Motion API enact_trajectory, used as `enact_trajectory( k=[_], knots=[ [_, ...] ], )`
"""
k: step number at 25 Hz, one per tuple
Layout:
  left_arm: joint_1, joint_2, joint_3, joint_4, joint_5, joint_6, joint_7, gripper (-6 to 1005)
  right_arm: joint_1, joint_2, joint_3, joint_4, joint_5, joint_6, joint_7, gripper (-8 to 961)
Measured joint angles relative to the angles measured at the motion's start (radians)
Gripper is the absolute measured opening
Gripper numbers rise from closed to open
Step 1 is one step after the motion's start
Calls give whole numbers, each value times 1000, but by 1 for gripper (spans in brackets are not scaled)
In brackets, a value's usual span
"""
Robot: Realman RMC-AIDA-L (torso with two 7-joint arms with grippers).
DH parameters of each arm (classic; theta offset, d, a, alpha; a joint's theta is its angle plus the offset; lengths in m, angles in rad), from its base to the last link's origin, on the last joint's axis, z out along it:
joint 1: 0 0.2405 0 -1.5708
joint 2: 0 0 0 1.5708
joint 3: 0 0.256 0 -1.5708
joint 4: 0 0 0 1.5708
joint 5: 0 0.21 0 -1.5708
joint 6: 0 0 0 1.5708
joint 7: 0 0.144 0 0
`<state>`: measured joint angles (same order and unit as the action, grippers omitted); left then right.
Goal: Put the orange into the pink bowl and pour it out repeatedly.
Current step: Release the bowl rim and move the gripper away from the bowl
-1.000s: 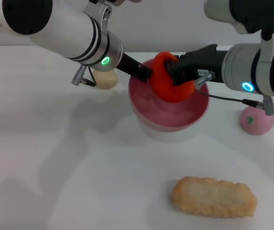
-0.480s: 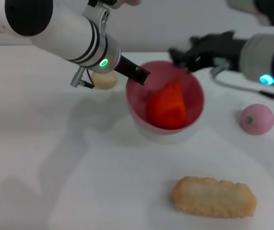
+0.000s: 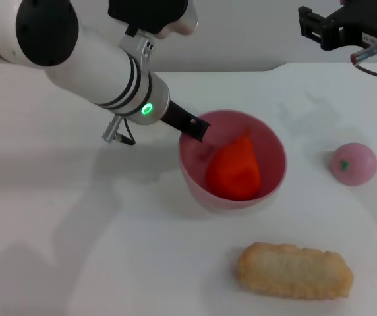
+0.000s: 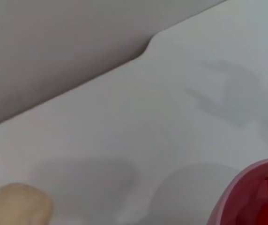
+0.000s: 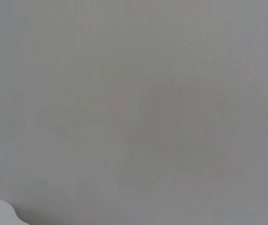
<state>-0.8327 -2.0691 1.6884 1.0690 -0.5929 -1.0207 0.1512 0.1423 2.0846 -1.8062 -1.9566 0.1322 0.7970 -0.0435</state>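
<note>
Already the orange (image 3: 234, 172) sits inside the pink bowl (image 3: 270, 141), leaning on the bowl's inner wall with its pointy top up. So the putting-in part looks done, and the pouring-out part is what comes next. The bowl is not tipped over yet.

The left gripper (image 3: 195, 127) is at the rim of the bowl, on the side away from the pink ball (image 3: 354, 163). Its fingers look pinched on the rim, one dark tip inside the bowl and just beside the orange. The orange is loose, with nothing holding it.

The right gripper (image 3: 317, 27) is up high, well apart from the bowl. Its fingers are part open.
</note>
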Motion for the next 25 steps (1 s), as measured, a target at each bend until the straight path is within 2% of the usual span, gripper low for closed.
enact_trajectory(
  k=[7,25],
  knots=[
    [26,0,32,-16,-61,20,8,43,3,0,-3,14,-1,4,9,616],
    [56,0,65,-30,-75,69,8,44,11,-3,-1,47,0,-2,12,620]
  ],
)
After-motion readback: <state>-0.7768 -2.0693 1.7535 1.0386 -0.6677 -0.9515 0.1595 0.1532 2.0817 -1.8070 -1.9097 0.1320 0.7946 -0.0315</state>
